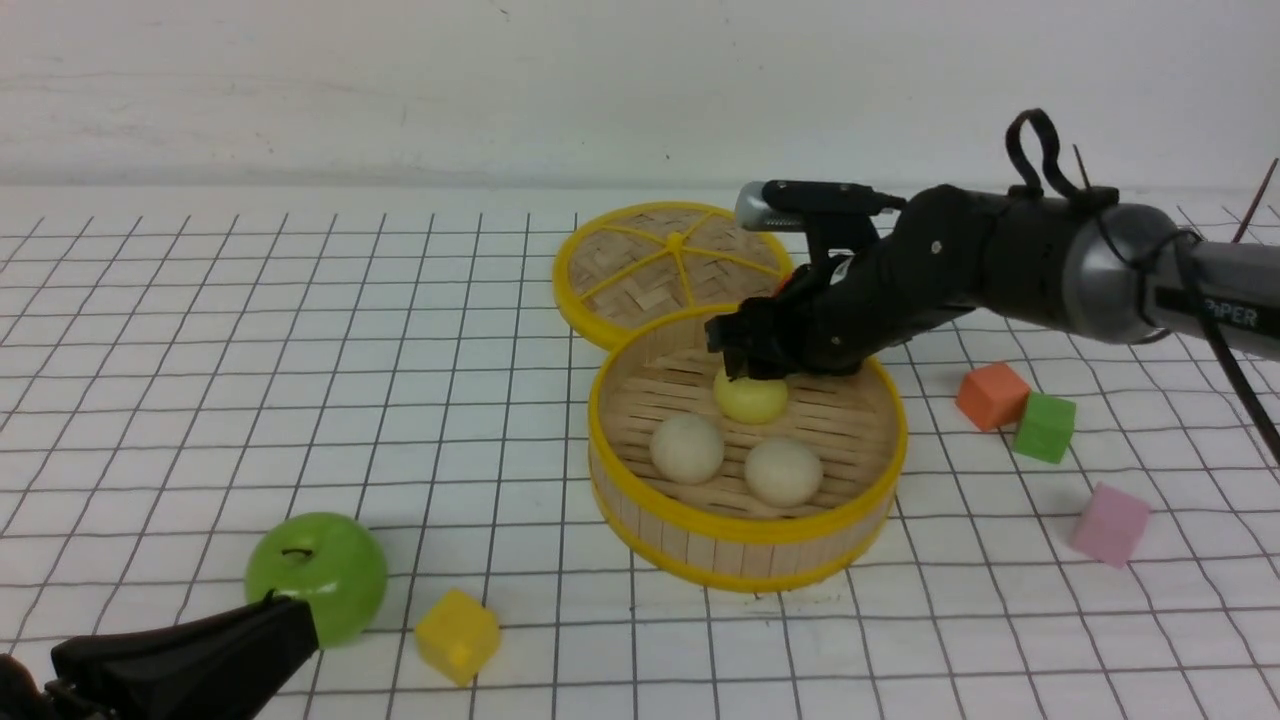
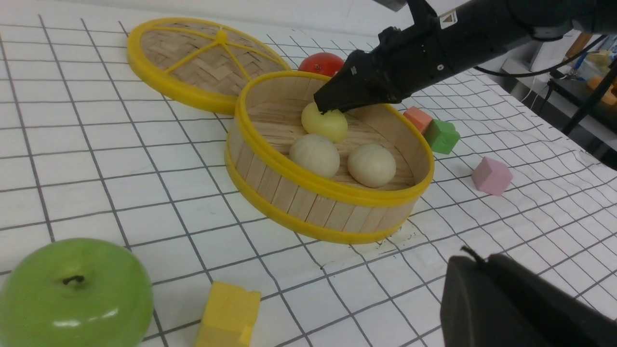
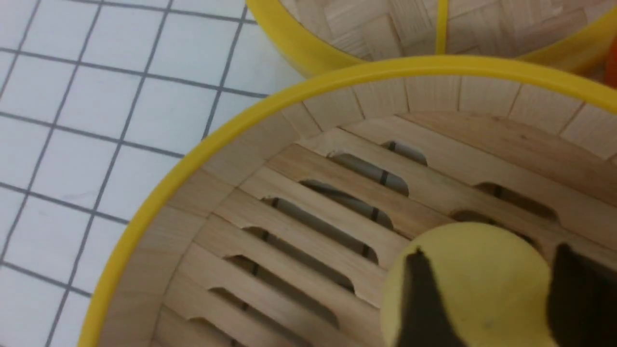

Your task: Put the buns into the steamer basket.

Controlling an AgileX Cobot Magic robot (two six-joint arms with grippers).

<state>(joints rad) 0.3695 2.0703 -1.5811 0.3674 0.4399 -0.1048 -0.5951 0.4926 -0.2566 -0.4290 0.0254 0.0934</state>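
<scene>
Gridded table [image 1: 200,350] holds one steamer basket [image 1: 745,535] with three buns [image 1: 687,448]

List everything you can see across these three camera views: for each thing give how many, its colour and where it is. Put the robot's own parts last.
steamer basket: one, bamboo with yellow rims, mid-table
cream-white buns: two, in the basket, near side
yellow bun: one, pale yellow, in the basket, far side
lid: one, woven with yellow spokes, flat behind the basket
green apple: one, near left
red apple: one, behind the basket
yellow cube: one, right of the green apple
orange cube, green cube: one each, side by side, right of the basket
pink cube: one, nearer, right
table: white, black grid
right gripper: black, fingers either side of the yellow bun
left gripper: black, by the green apple
</scene>
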